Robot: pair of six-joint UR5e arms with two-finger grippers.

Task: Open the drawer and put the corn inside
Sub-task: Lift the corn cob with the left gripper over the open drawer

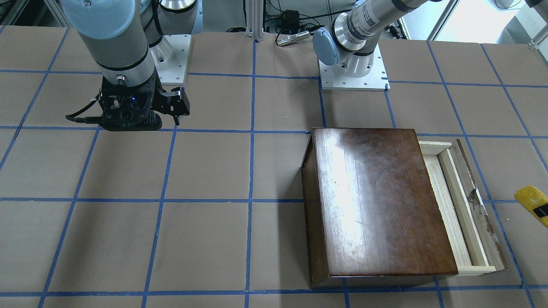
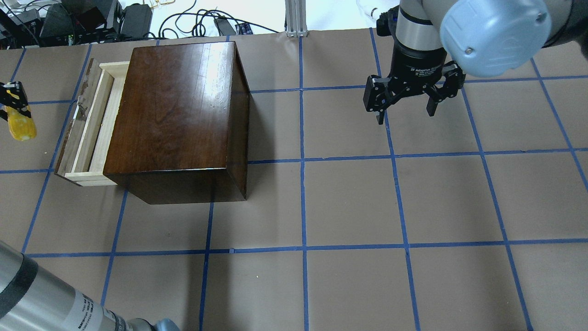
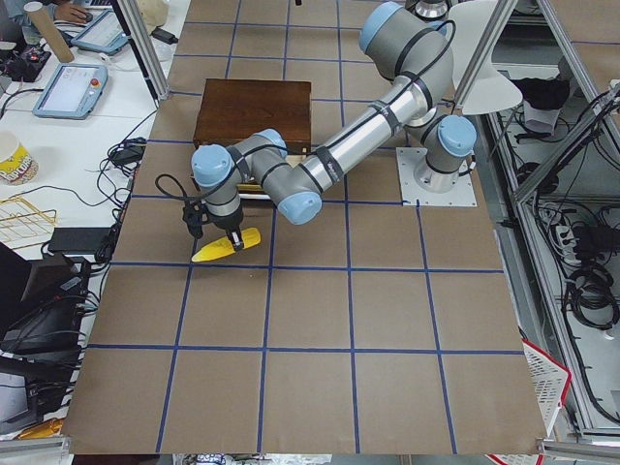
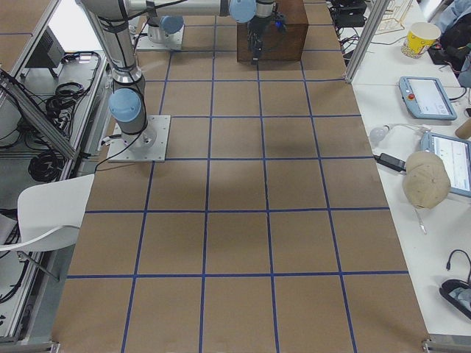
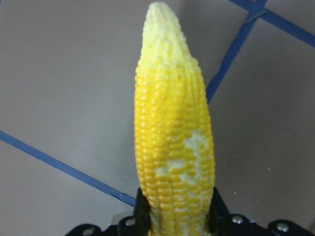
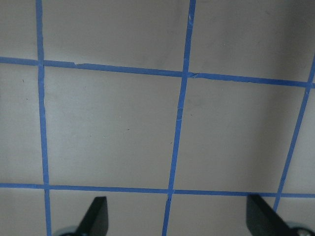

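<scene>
- Bright, even light falls from above on the desk (image 2: pixel 349 202).
- The box (image 2: pixel 174 105) has a glossy top: a white streak of glare crosses it in the front view, and a fainter sheen shows in the overhead view.
- A soft-edged shadow lies on the desk beside the box.
- In the left wrist view the corn (image 5: pixel 172 147) fills the frame, its pale tip washed out and slightly soft.
- The right wrist view is a little soft.
- The front view's top right corner is blown out white.
</scene>
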